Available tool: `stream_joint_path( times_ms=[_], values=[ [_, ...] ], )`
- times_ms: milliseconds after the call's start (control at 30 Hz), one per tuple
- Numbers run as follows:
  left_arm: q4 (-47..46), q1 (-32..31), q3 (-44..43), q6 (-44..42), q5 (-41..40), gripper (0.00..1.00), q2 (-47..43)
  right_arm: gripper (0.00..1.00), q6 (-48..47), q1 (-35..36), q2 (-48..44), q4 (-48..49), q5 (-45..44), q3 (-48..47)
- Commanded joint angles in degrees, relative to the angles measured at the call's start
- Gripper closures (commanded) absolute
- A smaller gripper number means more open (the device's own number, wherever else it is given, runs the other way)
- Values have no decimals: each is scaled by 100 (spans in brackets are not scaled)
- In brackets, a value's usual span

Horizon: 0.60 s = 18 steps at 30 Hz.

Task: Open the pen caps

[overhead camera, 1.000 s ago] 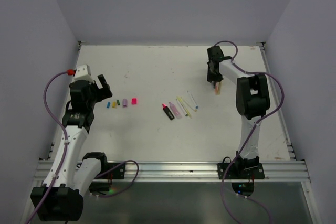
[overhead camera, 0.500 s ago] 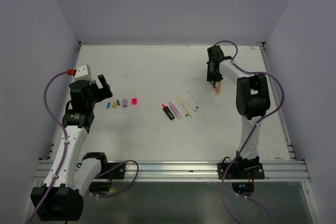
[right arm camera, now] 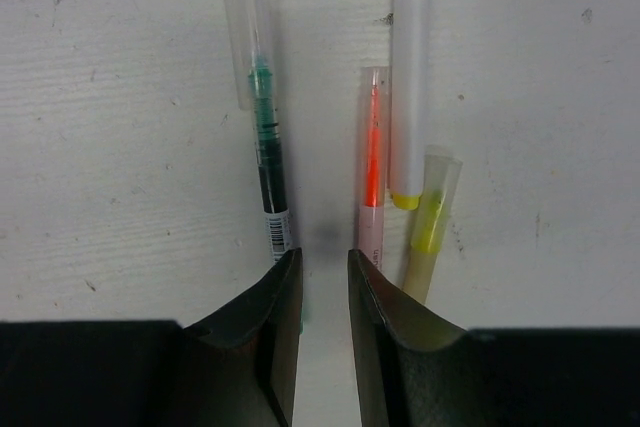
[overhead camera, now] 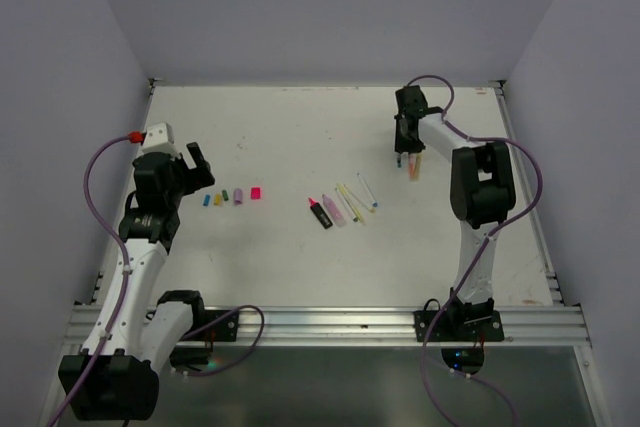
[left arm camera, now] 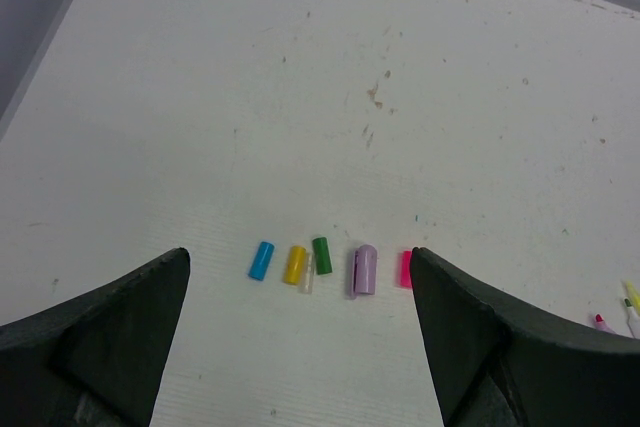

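Right claw point(right arm camera: 323, 282): fingers drawn close together, a slim gap with bare surface point(right arm camera: 120, 147) showing through it. Nothing pinched that I can see.
Green pen point(right arm camera: 265, 147): just ahead of the claw, a touch left of the gap in its own camera, near end slipping in beside one finger.
Green pen's axis: runs straight away from the claw. Its clear cap point(right arm camera: 250, 42) sits on the far end, so it points away.
Orange pen point(right arm camera: 372, 177): just ahead too, a touch right of the gap, same axis, tip pointing away under a see-through cap.
White pen point(right arm camera: 410, 67) and yellow highlighter point(right arm camera: 430, 217): further right, roughly parallel.
Nearer arm: the right one, easily (the left is well apart from these pens).
Left claw point(left arm camera: 300, 337): spread wide, empty, with the loose caps point(left arm camera: 321, 255) in a row ahead of it.
What it turns on: the gap lines up between two barrels, so I'd expect a small sidestep before any squeeze.
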<state>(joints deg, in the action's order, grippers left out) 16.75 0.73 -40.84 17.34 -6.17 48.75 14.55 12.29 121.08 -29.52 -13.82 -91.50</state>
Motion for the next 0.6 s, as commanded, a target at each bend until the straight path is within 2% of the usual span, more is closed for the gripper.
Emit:
stream_joint_path(
  times_ms=[0,300,567],
  values=[
    [-339,-12,6,-108,64,7,3,71,-57,-25,-58,148,72,-166],
    [-357,-12,23,-117,90,7,12,71,-66,-17,65,218,538,-219],
    [-375,-12,15,-117,125,7,38,68,-48,-25,179,227,574,-280]
  ],
)
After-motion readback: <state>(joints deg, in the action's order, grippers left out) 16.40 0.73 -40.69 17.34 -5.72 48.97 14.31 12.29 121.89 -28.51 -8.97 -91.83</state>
